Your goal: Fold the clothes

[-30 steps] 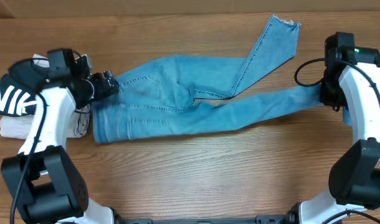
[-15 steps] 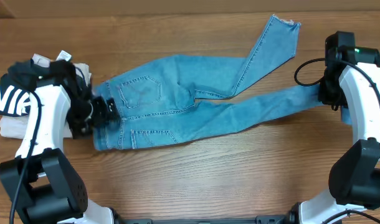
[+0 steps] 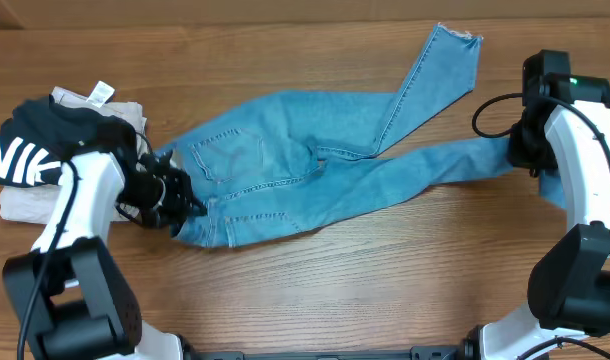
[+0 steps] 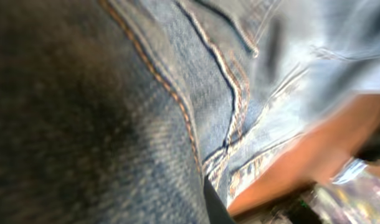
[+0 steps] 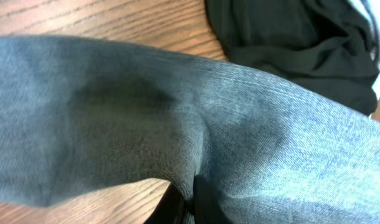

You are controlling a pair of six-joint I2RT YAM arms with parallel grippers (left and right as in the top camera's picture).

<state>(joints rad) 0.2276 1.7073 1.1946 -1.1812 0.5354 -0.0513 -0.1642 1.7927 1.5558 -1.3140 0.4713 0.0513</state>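
**On the wooden surface: jeans gripped at the waist and one leg**

Across the middle of the surface (image 3: 385, 290) lie the light-blue jeans (image 3: 305, 175), seat side up with the stitched back pockets showing. The waist is at the left. One leg angles up toward the far edge and ends in a frayed hem. The other leg runs rightward, rising off the wood.

The left fingers (image 3: 177, 198) are closed together at the waist end, at the lower left corner of the denim. The left wrist view is blurred and almost filled with orange-stitched seams, so the exact hold is hard to read. It looks like a pinch on the waistband edge, with one dark fingertip (image 4: 212, 202) just visible under the cloth.

The right fingers (image 3: 525, 152) are clamped partway along the long leg. In the right wrist view the denim (image 5: 177, 112) puckers into a crease that runs straight down into the dark fingertips (image 5: 184, 205).

At the far left, just beside the waist, a black top (image 3: 30, 150) with large white lettering (only partly readable) rests on a pale folded garment (image 3: 25, 205). Beyond the gripped leg, a black garment (image 5: 289, 37) lies crumpled on the wood.
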